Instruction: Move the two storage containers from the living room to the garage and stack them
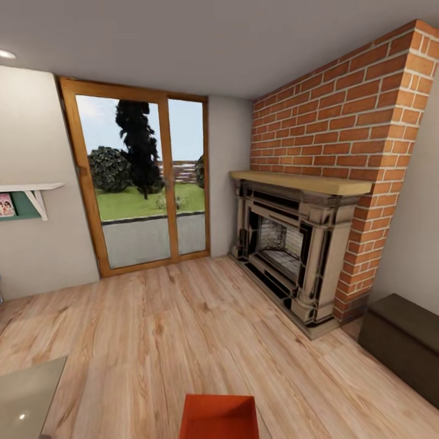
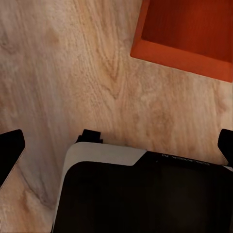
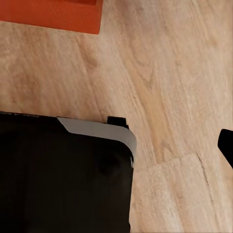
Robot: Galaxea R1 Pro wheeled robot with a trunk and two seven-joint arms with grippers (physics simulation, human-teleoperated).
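Note:
One orange-red open-topped storage container sits on the living room's light wood planks at the bottom middle of the head view, just in front of me. In the left wrist view the container lies beyond my black and grey base. My left gripper is open and holds nothing, its fingertips far apart. A corner of the container also shows in the right wrist view. There my right gripper looks open and empty, with one fingertip at the frame's edge.
A red brick fireplace stands at the right, with wood-framed glass doors ahead. A dark low bench is at the right edge. A glass tabletop corner is at the lower left, and a wall shelf at the left.

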